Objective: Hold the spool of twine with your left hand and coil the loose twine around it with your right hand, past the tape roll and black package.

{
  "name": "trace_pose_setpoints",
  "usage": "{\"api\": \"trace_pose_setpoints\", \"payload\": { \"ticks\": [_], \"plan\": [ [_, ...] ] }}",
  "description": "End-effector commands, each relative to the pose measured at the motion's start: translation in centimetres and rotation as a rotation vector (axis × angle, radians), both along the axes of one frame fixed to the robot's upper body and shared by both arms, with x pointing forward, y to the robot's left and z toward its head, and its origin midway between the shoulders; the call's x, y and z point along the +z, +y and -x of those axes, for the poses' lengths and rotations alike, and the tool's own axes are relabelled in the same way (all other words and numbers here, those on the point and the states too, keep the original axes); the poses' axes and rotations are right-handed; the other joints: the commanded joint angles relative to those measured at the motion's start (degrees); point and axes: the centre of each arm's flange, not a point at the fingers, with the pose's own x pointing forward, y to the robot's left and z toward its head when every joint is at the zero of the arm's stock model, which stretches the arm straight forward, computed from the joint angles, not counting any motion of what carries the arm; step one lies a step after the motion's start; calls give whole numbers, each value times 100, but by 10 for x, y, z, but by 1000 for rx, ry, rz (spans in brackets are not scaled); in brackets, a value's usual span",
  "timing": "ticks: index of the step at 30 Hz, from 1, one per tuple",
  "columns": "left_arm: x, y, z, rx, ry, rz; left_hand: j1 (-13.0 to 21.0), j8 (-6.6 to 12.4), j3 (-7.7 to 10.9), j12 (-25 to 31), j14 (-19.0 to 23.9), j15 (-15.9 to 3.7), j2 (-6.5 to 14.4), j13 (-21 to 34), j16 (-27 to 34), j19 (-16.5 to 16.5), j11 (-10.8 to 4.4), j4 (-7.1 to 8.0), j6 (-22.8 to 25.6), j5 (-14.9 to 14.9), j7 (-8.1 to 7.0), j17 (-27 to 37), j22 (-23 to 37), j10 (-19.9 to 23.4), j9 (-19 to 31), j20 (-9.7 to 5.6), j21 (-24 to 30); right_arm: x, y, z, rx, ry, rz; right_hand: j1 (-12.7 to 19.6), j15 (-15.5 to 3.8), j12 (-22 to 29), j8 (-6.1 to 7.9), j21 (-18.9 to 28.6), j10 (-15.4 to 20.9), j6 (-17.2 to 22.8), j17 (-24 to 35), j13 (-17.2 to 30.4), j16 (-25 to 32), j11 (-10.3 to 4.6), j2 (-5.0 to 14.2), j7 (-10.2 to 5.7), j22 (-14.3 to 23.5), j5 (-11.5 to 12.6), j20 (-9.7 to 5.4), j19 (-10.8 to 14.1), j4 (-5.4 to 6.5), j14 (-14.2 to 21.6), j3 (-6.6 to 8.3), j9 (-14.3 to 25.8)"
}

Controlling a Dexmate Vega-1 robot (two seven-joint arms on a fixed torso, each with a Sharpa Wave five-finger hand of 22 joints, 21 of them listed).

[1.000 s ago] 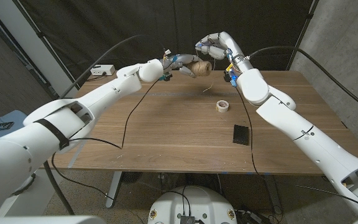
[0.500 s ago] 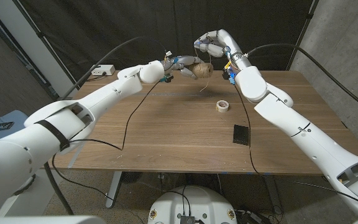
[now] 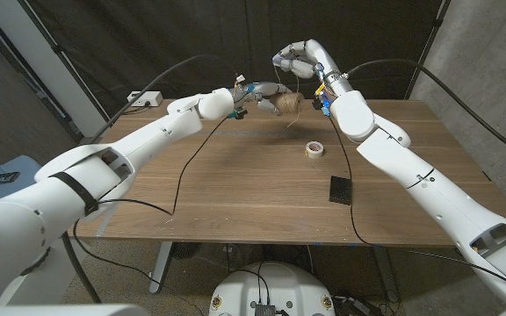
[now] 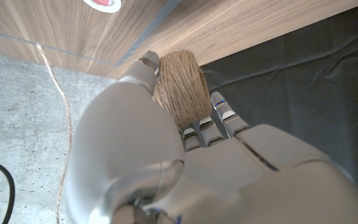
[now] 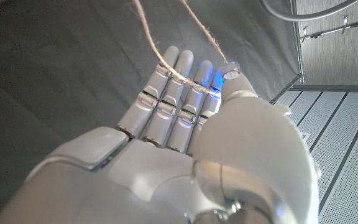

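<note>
- Spool of twine [image 3: 288,103]: held in the air above the far edge of the desk [image 3: 235,184], between the two hands; in the left wrist view the spool [image 4: 180,84] sits between the thumb and fingers [image 4: 224,116] of the left hand.
- Left hand [image 3: 257,91]: closed around the spool, gripping it from the robot's left side.
- Loose twine [image 5: 194,84]: in the right wrist view a strand runs across the fingers of the right hand [image 5: 185,130] and is caught against the thumb, with two lengths leading away from the fingertips.
- Right hand [image 3: 293,61]: raised just above and beside the spool, fingers curled over the strand it holds.
- A further length of twine [image 4: 53,106] hangs past the left hand in the left wrist view.
- Tape roll [image 3: 314,149]: lies on the desk, nearer the robot than the spool, well apart from it.
- Black package [image 3: 341,190]: lies flat on the desk, nearer still, just beside the right arm.
- Desk: wooden, grain running across, with a black cable [image 3: 183,167] trailing over its left part.
- Room: dark curtain [image 3: 148,35] behind the desk, a concrete wall [image 3: 490,61] on the right, grey floor under the desk.
</note>
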Motion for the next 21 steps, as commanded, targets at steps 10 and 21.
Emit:
{"api": "trace_pose_setpoints", "payload": {
  "ticks": [10,21],
  "plan": [
    [-12,-7,7,-34,18,-28,14,-33,38,-42,14,30,61,23,1,-21,-2,-2,40,13,-14,18,5,12,30,18,61,11,-3,-9,-12,-10,0,87,-617,22,21,48,121,119,36,35,7,-31,50,-8,24,-1,-179,62,-42,111,9,18],
    [-21,-7,11,-52,43,-48,2,-37,46,-52,8,33,62,23,-12,-24,-4,-1,44,17,-21,10,4,20,35,15,66,16,-6,-17,-18,2,5,123,-615,22,31,65,127,158,48,46,1,-36,53,-22,24,-2,-194,54,-54,139,16,16]
  ]
}}
